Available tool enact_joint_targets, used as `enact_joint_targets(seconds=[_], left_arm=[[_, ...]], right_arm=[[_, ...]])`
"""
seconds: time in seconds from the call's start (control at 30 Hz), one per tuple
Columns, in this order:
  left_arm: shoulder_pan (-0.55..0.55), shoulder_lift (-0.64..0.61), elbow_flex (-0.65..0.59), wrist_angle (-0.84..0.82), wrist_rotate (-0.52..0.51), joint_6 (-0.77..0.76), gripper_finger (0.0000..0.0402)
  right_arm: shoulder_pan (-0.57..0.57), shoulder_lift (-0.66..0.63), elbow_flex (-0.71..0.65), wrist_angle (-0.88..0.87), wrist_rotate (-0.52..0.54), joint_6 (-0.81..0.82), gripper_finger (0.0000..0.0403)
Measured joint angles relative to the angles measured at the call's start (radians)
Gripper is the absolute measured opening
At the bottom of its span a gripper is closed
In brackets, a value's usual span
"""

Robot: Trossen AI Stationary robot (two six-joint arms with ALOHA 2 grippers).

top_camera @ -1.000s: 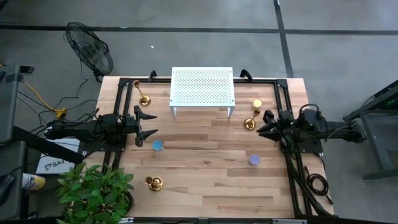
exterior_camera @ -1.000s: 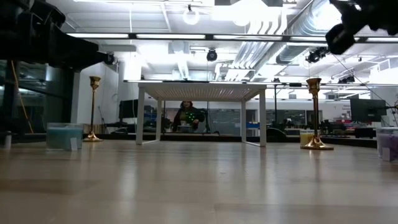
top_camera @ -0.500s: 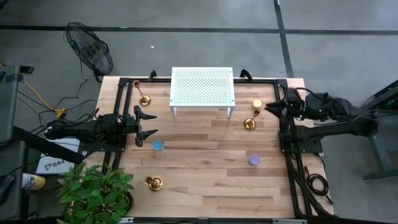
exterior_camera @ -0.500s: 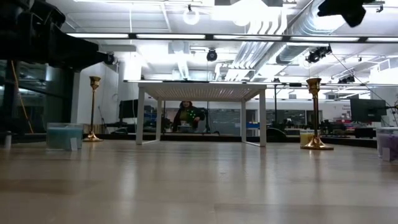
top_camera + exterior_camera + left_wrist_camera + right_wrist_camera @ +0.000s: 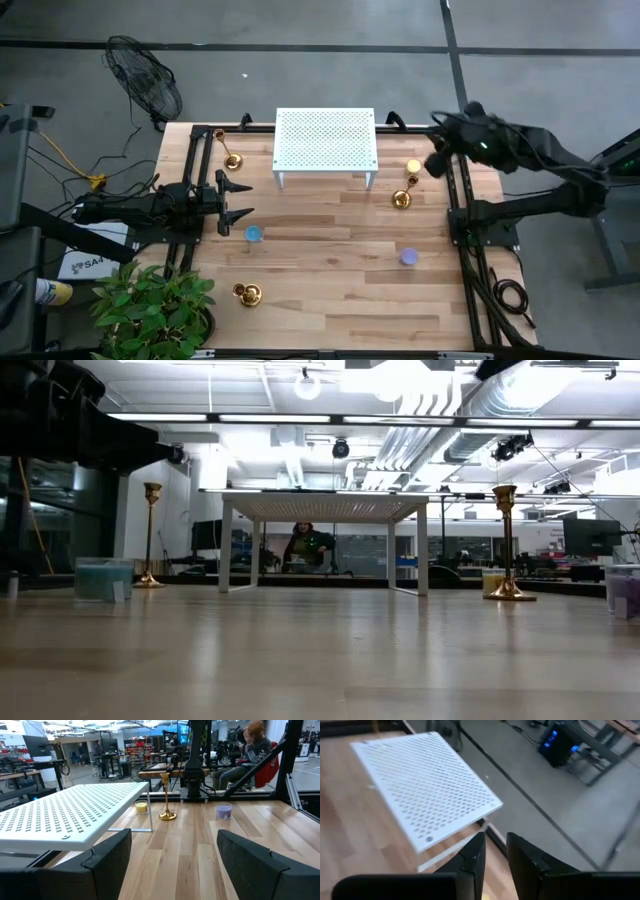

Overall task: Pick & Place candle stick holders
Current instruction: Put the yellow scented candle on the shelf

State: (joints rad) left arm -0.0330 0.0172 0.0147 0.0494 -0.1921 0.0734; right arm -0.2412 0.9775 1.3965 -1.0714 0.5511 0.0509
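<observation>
Three gold candle stick holders stand upright on their round bases: one at the far left [image 5: 232, 158], one at the near left [image 5: 246, 293], one at the right [image 5: 402, 198], which also shows as a holder [image 5: 167, 795] in the left wrist view. My left gripper [image 5: 240, 200] hangs level at the left side, open, with nothing between its fingers [image 5: 107, 860]. My right gripper [image 5: 436, 160] is raised high over the far right corner, tilted down toward the white rack [image 5: 425, 790]. Its fingers [image 5: 475, 862] stand a narrow gap apart with nothing between them.
A white perforated rack [image 5: 325, 140] stands on legs at the far middle. A blue candle [image 5: 254, 234], a purple candle [image 5: 408, 257] and a yellow candle [image 5: 413, 166] sit on the wood. Black frames run along both sides. A person [image 5: 305, 548] sits beyond the table.
My right gripper has risen from beside the right holder and swung toward the table's far edge, leaving the low view at the top. It has turned and tipped downward. Its finger gap looks unchanged. No holder has moved.
</observation>
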Motion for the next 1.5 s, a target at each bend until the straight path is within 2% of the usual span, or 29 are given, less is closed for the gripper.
enact_joint_targets(seconds=[0.4, 0.53, 0.63, 0.73, 0.87, 0.93, 1.1, 1.2, 1.37, 1.5], left_arm=[[0.0, 0.0, 0.0, 0.0, 0.0, 0.0, 0.0289], [0.0, 0.0, 0.0, 0.0, 0.0, 0.0, 0.0289], [0.0, 0.0, 0.0, 0.0, 0.0, 0.0, 0.0289], [0.0, 0.0, 0.0, 0.0, 0.0, 0.0, 0.0289], [0.0, 0.0, 0.0, 0.0, 0.0, 0.0, 0.0289], [0.0, 0.0, 0.0, 0.0, 0.0, 0.0, 0.0289], [0.0, 0.0, 0.0, 0.0, 0.0, 0.0, 0.0289], [0.0, 0.0, 0.0, 0.0, 0.0, 0.0, 0.0289], [0.0, 0.0, 0.0, 0.0, 0.0, 0.0, 0.0289], [0.0, 0.0, 0.0, 0.0, 0.0, 0.0, 0.0289]], right_arm=[[-0.453, 0.356, 0.253, -0.067, -0.033, -0.217, 0.0073], [-0.59, 0.487, 0.309, -0.075, -0.151, -0.256, 0.0073], [-0.649, 0.583, 0.339, -0.083, -0.241, -0.351, 0.0073], [-0.68, 0.671, 0.337, -0.126, -0.211, -0.494, 0.0073], [-0.687, 0.756, 0.321, -0.155, -0.018, -0.662, 0.0073], [-0.689, 0.783, 0.305, -0.159, 0.024, -0.699, 0.0073], [-0.694, 0.804, 0.253, -0.202, -0.159, -0.726, 0.0073], [-0.699, 0.803, 0.218, -0.227, -0.226, -0.713, 0.0073], [-0.722, 0.763, 0.13, -0.272, -0.404, -0.696, 0.0073], [-0.73, 0.721, 0.024, -0.246, -0.406, -0.729, 0.0073]])
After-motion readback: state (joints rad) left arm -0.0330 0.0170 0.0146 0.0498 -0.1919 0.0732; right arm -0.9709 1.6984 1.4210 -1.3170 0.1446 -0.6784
